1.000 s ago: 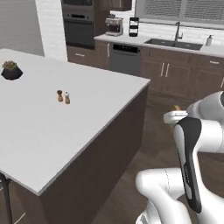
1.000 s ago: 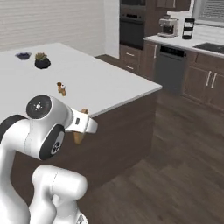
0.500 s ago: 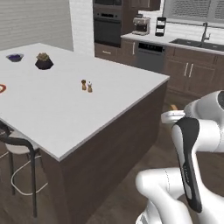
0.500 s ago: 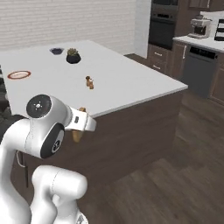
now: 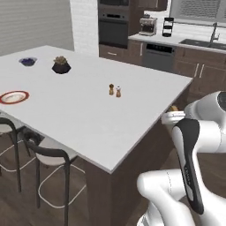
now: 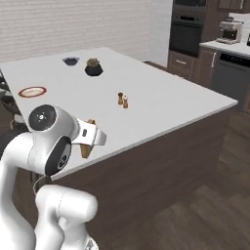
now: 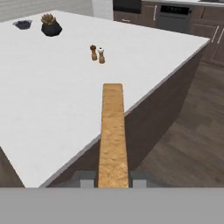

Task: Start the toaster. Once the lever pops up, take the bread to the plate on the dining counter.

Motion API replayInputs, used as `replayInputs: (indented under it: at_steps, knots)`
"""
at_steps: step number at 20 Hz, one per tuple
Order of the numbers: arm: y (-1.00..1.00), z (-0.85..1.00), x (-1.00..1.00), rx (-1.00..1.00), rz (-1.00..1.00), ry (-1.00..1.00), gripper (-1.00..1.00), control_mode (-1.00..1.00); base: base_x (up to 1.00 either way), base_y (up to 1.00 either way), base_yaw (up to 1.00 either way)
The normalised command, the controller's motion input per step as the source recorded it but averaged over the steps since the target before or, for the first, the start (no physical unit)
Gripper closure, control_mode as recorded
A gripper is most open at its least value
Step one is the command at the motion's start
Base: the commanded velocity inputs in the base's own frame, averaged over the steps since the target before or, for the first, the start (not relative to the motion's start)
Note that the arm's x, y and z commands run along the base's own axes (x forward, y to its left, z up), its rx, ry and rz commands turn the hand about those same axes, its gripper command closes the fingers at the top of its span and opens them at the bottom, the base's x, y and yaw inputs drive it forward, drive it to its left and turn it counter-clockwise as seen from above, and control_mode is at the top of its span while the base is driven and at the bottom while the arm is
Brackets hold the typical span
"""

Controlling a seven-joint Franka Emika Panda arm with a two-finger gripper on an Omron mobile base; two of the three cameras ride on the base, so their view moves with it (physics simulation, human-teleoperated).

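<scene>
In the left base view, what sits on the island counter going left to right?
Plate → blueberry bowl → potted plant → brown shaker → white shaker.

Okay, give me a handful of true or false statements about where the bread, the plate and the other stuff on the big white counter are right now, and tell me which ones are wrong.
1. The hand is shut on the bread, which it holds edge-on. True.
2. The bread already lies on the plate. False: the plate has nothing on it, and the bread is in the hand, off the counter's near corner.
3. Two small shakers stand side by side near the middle of the counter. True.
4. The plate sits right beside the shakers. False: it lies far from them, near the counter's edge by the chairs.
5. A dark pot with a plant stands near a small dark bowl. True.
</scene>
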Motion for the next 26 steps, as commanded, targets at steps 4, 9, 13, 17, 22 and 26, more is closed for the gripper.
replayInputs:
  at_steps: [4, 9, 13, 17, 22, 26]
  knots:
    - [0.00, 0.00, 0.00, 0.00, 0.00, 0.00, 1.00, 1.00, 0.21, 0.94, -0.33]
    - [0.00, 0.00, 0.00, 0.00, 0.00, 0.00, 1.00, 1.00, -0.50, 0.28, -0.44]
    - [0.00, 0.00, 0.00, 0.00, 0.00, 0.00, 1.00, 1.00, -0.63, 0.15, -0.45]
    - [0.00, 0.00, 0.00, 0.00, 0.00, 0.00, 1.00, 1.00, -0.15, 0.91, -0.31]
    - [0.00, 0.00, 0.00, 0.00, 0.00, 0.00, 1.00, 1.00, -0.19, 1.00, -0.18]
    - [0.00, 0.00, 0.00, 0.00, 0.00, 0.00, 1.00, 1.00, -0.04, 1.00, -0.20]
